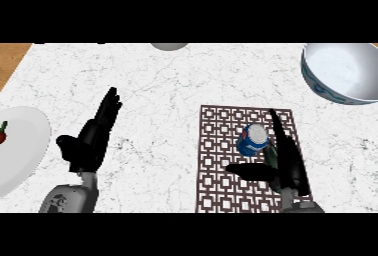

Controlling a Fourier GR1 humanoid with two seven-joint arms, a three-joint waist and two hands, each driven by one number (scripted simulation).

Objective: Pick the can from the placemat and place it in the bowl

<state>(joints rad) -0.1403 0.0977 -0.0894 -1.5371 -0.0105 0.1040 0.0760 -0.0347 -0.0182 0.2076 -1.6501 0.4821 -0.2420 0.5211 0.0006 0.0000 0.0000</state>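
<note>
— Where's the can (252, 140)?
— On the placemat (221, 165), I see it upright, top up, beside my right hand (284, 162), fingers straight. Left hand (92, 137) rests spread. Bowl (341, 72) sits far right.

can on placemat, bowl at far right, plate at left

the can (253, 140) stood on the placemat (221, 165), toward its far middle part, with the right hand (284, 160) just beside it on the right, fingers straight, thumb before the can. the bowl (341, 70) sat behind and to the right of the placemat, apart from it. the plate (18, 150) lay at the counter's (170, 90) left edge, with the left hand (92, 137) resting open between plate and placemat.
</note>
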